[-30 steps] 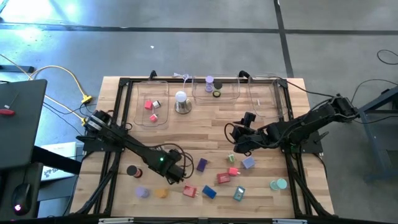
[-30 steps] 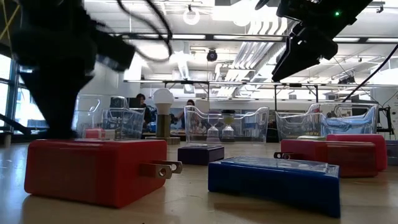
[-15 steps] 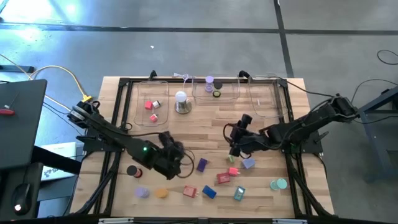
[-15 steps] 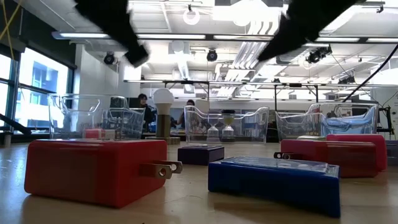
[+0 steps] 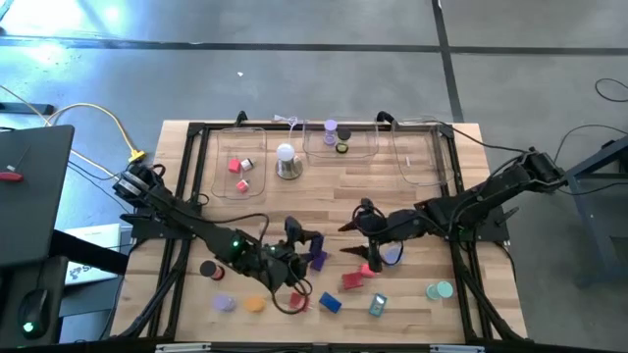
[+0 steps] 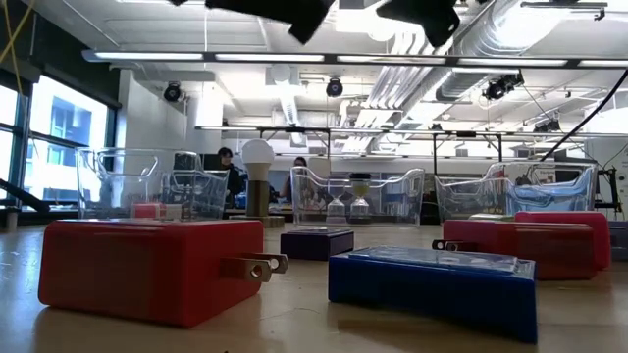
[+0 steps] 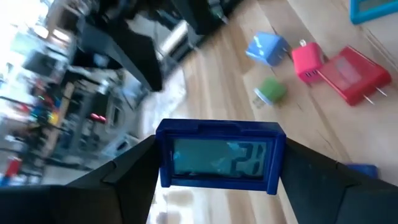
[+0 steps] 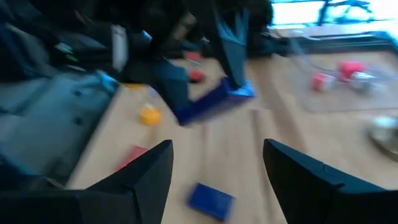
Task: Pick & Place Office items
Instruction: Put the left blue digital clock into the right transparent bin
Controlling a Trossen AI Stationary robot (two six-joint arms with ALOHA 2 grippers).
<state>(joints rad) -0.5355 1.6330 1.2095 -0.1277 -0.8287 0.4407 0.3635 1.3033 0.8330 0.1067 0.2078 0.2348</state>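
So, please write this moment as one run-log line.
left gripper: shut on blue block, off the table | right gripper: open, empty, above table

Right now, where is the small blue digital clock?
The blue clock sits between the left gripper fingers, lifted above the middle of the table in the high view, near the purple block and across from the right gripper.

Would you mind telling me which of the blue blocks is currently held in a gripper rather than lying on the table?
The blue block with the small display, clamped between the left gripper fingers and lifted; the other blue block lies flat on the table.
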